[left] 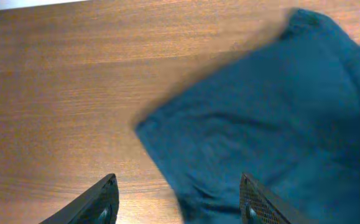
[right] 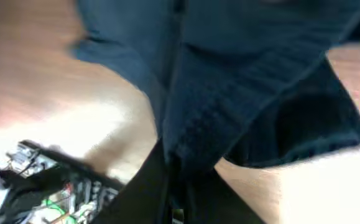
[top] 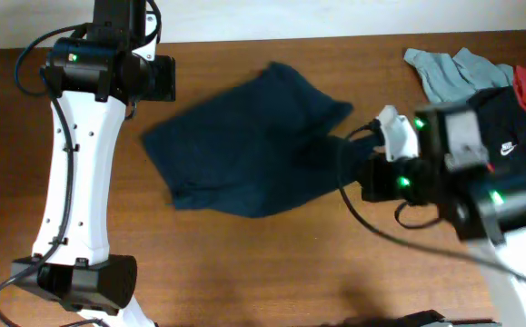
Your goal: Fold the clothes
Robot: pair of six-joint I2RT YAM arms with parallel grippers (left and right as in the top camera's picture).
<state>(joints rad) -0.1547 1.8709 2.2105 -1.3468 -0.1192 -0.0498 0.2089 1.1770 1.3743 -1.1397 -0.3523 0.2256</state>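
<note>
A fold of the dark navy shorts (right: pixel 229 74) is being clenched in the right gripper (right: pixel 173 155), the cloth being held raised off the wooden counter (right: pixel 36 112) just beyond the fingers. The left gripper (left: pixel 176 208) is being held released, jaws apart, above the counter, a corner of the shorts lying just ahead of it. Farther off, behind the right gripper, other garments (top: pixel 503 118) in grey, black and red are being kept in a heap.

White left arm (top: pixel 70 182) left of the navy shorts (top: pixel 244 154), black joint housings, dark screws along its link, looping black cables, green light, black-and-white right arm (top: pixel 481 195) right of them, green lights
</note>
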